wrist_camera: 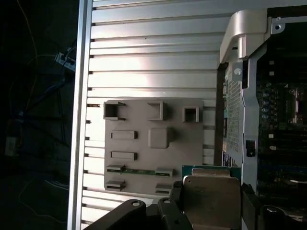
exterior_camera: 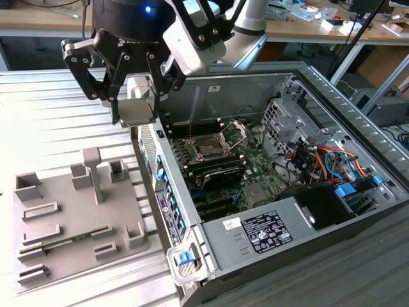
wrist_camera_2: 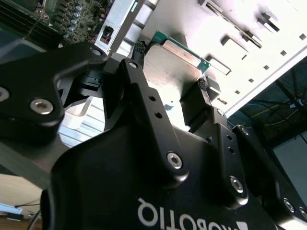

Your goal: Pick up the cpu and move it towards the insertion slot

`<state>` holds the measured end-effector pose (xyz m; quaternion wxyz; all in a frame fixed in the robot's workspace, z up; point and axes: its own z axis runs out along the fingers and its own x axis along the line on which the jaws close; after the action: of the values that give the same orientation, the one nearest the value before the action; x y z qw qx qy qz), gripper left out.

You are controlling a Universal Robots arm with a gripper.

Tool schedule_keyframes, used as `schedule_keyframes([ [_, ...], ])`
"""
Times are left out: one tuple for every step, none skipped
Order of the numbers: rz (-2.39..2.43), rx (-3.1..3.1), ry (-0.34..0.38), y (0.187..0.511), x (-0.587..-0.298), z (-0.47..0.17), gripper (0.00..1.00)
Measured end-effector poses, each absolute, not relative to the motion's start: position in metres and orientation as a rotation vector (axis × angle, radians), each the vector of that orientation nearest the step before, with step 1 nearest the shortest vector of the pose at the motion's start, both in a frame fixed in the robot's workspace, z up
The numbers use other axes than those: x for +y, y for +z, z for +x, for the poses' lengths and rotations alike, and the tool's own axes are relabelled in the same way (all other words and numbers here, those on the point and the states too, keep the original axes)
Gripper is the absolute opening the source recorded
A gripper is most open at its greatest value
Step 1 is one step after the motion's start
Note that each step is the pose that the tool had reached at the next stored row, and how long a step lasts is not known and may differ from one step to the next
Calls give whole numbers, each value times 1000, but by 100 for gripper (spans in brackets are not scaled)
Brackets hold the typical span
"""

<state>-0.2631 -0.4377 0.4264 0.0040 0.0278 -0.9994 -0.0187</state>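
the open computer case (exterior_camera: 167,192) lies on the slatted table (exterior_camera: 45,121), one corner hidden behind the arm. inside it, the insertion slot (exterior_camera: 211,147) sits on the green board, its frame seemingly raised. the grey tray (exterior_camera: 70,204) beside the case holds a green memory stick (wrist_camera: 139,170). the gripper (exterior_camera: 136,105) clamps the cpu (wrist_camera: 211,201) by two edges, above the case wall nearest the tray.

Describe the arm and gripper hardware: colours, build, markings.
The gripper is black, with two jointed linkage fingers pinned by silver hex-socket screws, and white lettering on its body. A small blue light glows on the black wrist section. A white boxy housing sits beside it. The arm link is a pale silver-grey tube.
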Motion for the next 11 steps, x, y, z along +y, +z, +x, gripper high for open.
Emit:
schedule_keyframes([
  [87, -3132, -58, 426, -438, -262, 55],
  [87, -3132, -58, 426, -438, -262, 55],
  [87, -3132, -58, 426, -438, -261, 55],
  [87, -3132, -59, 426, -438, -260, 55],
  [87, -3132, -59, 426, -438, -260, 55],
  [87, -3132, -59, 426, -438, -259, 55],
  [87, -3132, -58, 426, -438, -258, 55],
  [87, -3132, -58, 426, -438, -258, 55],
  [87, -3132, -58, 426, -438, -257, 55],
  [87, -3132, -58, 426, -438, -256, 55],
  [87, -3132, -58, 426, -438, -255, 55],
])
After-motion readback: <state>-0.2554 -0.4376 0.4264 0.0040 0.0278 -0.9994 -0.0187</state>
